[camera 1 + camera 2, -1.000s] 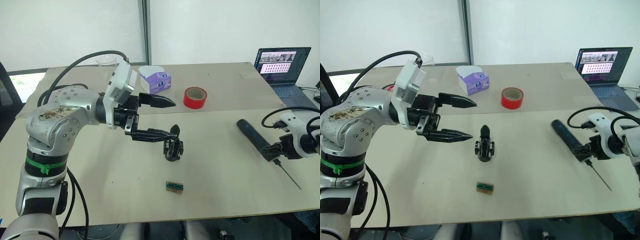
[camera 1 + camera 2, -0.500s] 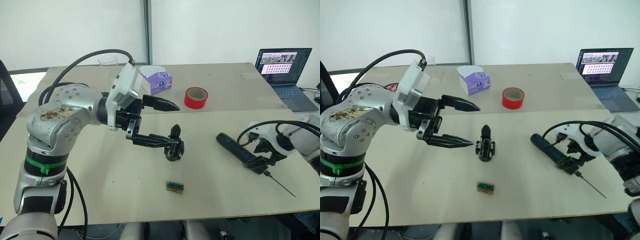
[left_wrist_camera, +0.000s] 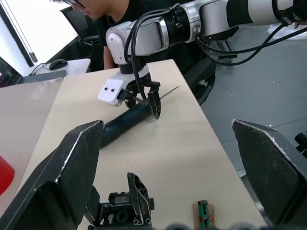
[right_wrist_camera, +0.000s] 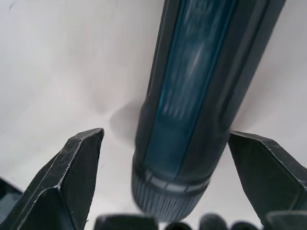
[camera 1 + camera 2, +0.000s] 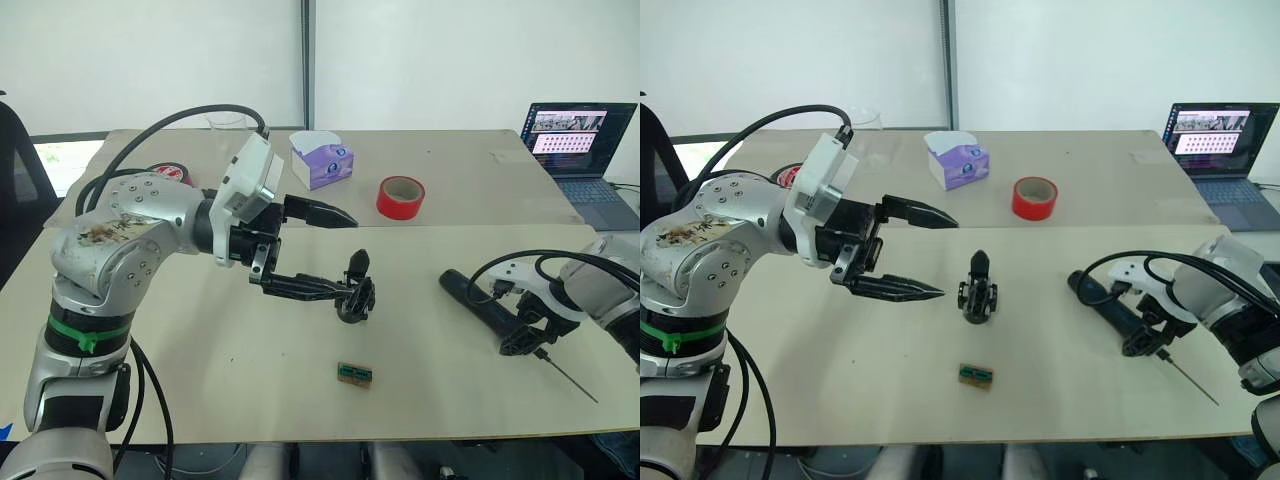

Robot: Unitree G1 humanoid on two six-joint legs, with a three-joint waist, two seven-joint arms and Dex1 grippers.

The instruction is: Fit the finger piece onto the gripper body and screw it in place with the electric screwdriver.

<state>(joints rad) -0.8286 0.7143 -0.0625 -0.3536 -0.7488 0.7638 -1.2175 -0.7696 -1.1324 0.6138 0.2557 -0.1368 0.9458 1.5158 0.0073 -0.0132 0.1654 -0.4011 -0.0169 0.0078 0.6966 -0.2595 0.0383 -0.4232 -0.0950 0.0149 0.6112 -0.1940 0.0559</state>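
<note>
- Left tool (image 5: 918, 252) hangs over the middle of the desk (image 5: 1060, 400), left of centre in the right eye view, its two black fingers spread wide with nothing between them.
- One finger (image 5: 923, 213) points right from higher up; the other, lower finger (image 5: 902, 290) reaches toward the gripper body (image 5: 978, 292), its tip just beside it in the left eye view.
- Right tool (image 5: 1150, 335) sits at the right of the frame, low over the desk, its fingers apart on either side of the electric screwdriver (image 5: 1102, 302) near its bit end; the right wrist view shows a gap between the left finger and the barrel, so nothing is gripped.
- Electric screwdriver lies flat on the desk at centre right, barrel slanting up-left, thin metal bit (image 5: 1193, 382) pointing down-right.
- Gripper body stands on the desk at the middle of the frame, its pointed black finger sticking upward.
- Small green-brown tray (image 5: 975, 375) lies below it, toward the near edge, apart from it.
- Red tape roll (image 5: 1035, 197) and a tissue box (image 5: 960, 160) sit farther back; an open laptop (image 5: 1222, 135) is at the upper right.
- In the left wrist view a person (image 3: 103, 14) in dark clothing is behind the desk.
</note>
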